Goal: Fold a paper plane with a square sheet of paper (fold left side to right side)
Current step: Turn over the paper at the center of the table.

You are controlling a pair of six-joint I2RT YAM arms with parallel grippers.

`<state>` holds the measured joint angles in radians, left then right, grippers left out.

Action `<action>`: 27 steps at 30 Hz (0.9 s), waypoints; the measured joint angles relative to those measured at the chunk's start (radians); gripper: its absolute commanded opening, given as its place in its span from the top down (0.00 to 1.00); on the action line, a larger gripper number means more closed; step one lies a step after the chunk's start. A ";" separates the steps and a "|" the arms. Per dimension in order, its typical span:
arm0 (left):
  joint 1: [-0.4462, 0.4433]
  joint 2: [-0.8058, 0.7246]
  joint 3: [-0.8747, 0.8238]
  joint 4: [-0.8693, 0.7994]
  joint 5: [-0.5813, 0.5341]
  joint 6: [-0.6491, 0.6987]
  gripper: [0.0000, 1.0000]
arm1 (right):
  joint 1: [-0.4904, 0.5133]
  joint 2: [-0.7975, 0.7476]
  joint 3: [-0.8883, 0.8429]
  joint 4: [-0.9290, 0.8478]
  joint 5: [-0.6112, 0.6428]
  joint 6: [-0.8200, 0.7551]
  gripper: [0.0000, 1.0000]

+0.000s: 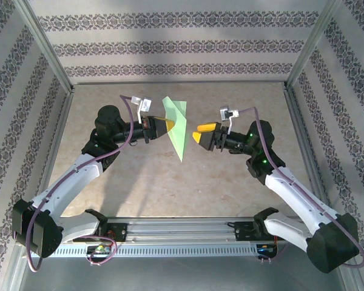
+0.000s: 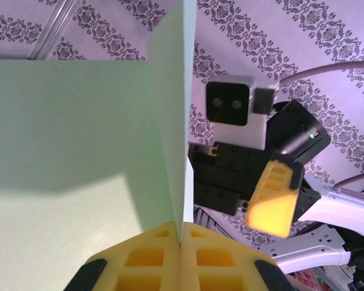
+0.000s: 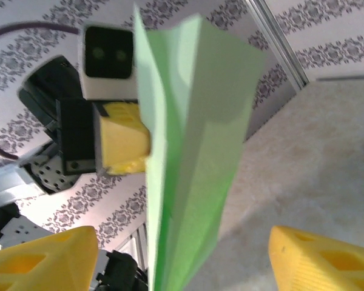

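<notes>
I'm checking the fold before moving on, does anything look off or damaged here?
Nothing looks damaged. The one oddity is that the paper plane isn't lying flat. It is held up on edge with its point downward, pinched by the shut left gripper alone. The right gripper is open beside it, not touching.

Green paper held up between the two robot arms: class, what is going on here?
The left gripper is shut on a folded piece of green paper, holding it in the air above the table. The paper is already creased into a long pointed shape. The right gripper faces it from the other side with its jaws open, close to the paper but not gripping it.
</notes>
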<state>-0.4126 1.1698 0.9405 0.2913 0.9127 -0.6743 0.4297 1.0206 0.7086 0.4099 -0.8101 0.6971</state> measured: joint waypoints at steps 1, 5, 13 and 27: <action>0.000 0.000 0.000 0.000 0.000 0.000 0.98 | 0.010 0.005 -0.004 -0.007 0.003 0.000 0.22; 0.000 0.000 0.000 0.000 -0.001 0.000 0.98 | 0.066 0.041 -0.005 -0.010 0.006 0.003 0.24; -0.010 0.000 0.001 0.000 -0.001 0.000 0.98 | 0.098 0.132 0.065 -0.009 0.005 0.007 0.47; -0.012 -0.001 0.001 -0.018 -0.021 0.031 0.66 | 0.099 0.133 0.115 -0.028 0.014 -0.017 1.00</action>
<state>-0.4248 1.1687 0.9413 0.2737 0.8917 -0.6437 0.5285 1.1534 0.8234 0.3817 -0.7963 0.6800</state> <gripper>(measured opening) 0.284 0.059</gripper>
